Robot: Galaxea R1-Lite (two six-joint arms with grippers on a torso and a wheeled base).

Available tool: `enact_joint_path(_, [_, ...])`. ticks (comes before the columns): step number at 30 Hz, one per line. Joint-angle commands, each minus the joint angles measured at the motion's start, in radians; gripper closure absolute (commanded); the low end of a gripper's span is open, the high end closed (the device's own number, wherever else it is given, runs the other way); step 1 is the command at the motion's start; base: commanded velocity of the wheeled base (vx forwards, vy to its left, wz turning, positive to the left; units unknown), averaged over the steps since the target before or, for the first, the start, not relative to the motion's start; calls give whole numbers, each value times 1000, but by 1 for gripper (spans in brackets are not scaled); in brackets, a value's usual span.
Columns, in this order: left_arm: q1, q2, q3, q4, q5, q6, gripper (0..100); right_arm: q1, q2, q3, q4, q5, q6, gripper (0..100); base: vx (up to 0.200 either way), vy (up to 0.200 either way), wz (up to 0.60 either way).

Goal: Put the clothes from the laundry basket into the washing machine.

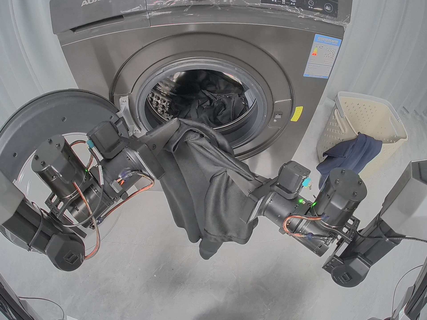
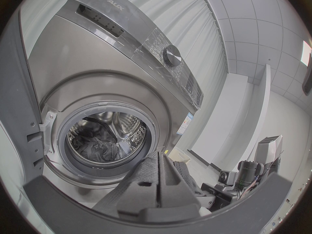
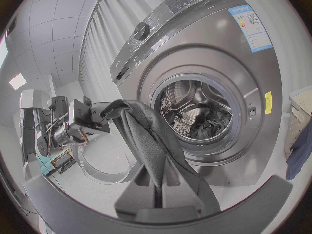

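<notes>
Dark grey washing machine, blue-and-white label at 2 o'clock from the drum, yellow sticker at 3; charcoal mesh-patterned garment; black clothes; cream perforated laundry basket; navy cloth

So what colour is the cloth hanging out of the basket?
Dark navy blue. The cloth draped over the cream laundry basket shows best in the head view.

Grey garment: held aloft at two ends, sagging before the door opening.
Washing machine: grey, door swung open, dark clothes in drum.
Laundry basket: cream, perforated, blue garment draped over rim.
</notes>
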Motion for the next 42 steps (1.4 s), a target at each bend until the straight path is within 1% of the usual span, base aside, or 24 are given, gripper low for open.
enact_joint_path(1, [-3, 1, 2, 0, 1, 0, 100, -8, -27, -5, -1, -1, -1, 100, 0, 0, 0])
enact_joint_path(9, [4, 0, -2, 0, 2, -2, 100, -34, -40, -3, -1, 0, -1, 100, 0, 0, 0])
enact_joint_path(13, [3, -3, -2, 0, 1, -2, 100, -33, -47, 4, -1, 0, -1, 100, 0, 0, 0])
enact_joint_path(19, [4, -5, -2, 0, 1, -2, 100, 0, -46, 27, -1, 0, 1, 100, 0, 0, 0])
enact_joint_path(23, [3, -6, -5, 0, 2, -3, 100, 42, -29, 104, -2, -1, 2, 100, 0, 0, 0])
enact_joint_path(26, [3, -9, -7, 0, 1, -6, 100, 64, 5, 129, -4, -5, 4, 100, 0, 0, 0])
enact_joint_path(27, [1, -11, -7, 0, 2, -12, 100, 70, 17, 126, -7, -5, 4, 0, 0, 0, 0])
enact_joint_path(30, [-2, -11, -7, 0, 2, -23, 100, 76, 38, 118, -8, -3, 5, 0, 0, 0, 0])
enact_joint_path(34, [-2, -11, -7, -2, 1, -23, 100, 85, 68, 124, -10, -1, 5, 0, 0, 0, 0])
enact_joint_path(38, [-3, -12, -7, -2, 1, -23, 100, 82, 78, 109, -8, -1, 5, 0, 0, 0, 0])
enact_joint_path(42, [-2, -11, -7, -2, 1, -25, 100, 65, 108, 29, -5, -1, 2, 0, 0, 0, 0])
